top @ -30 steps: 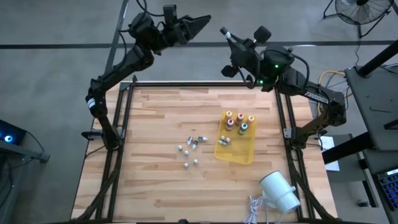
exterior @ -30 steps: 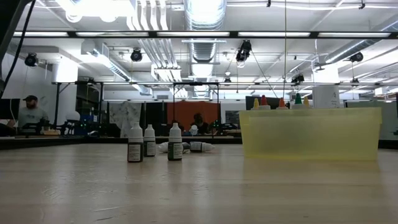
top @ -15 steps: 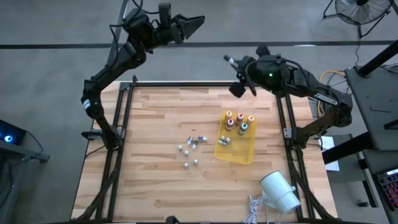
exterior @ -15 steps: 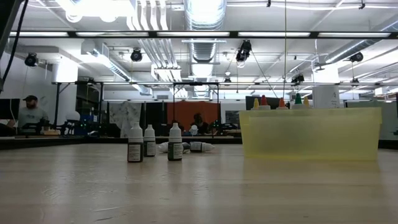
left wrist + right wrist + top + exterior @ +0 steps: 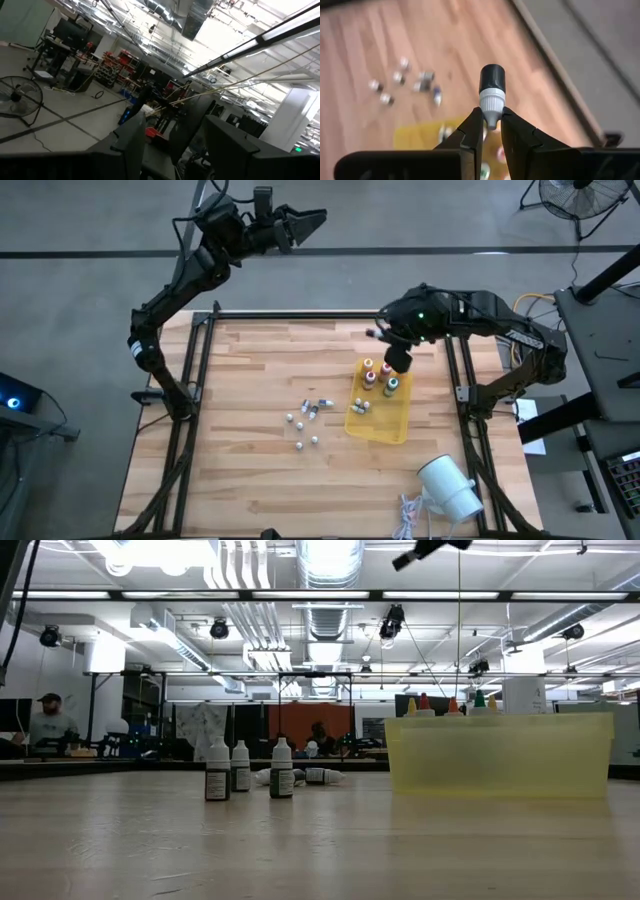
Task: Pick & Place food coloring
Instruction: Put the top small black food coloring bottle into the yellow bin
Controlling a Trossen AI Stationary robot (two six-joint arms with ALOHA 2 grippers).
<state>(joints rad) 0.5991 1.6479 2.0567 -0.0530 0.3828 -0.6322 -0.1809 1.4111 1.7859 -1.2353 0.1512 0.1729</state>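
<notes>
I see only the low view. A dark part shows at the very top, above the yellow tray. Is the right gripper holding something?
Observer: Yes. In the right wrist view, the right gripper is shut on a small white-capped bottle.
Operator: Where is it over the table?
Observer: In the high view, it hangs over the far end of the yellow tray, above the coloured-top bottles.
Operator: And the left arm?
Observer: The left gripper is raised beyond the table's far edge, open.

Wooden table (image 5: 250, 380): yellow tray (image 5: 385, 425), scattered vials (image 5: 305, 420), perhaps nine.
</notes>
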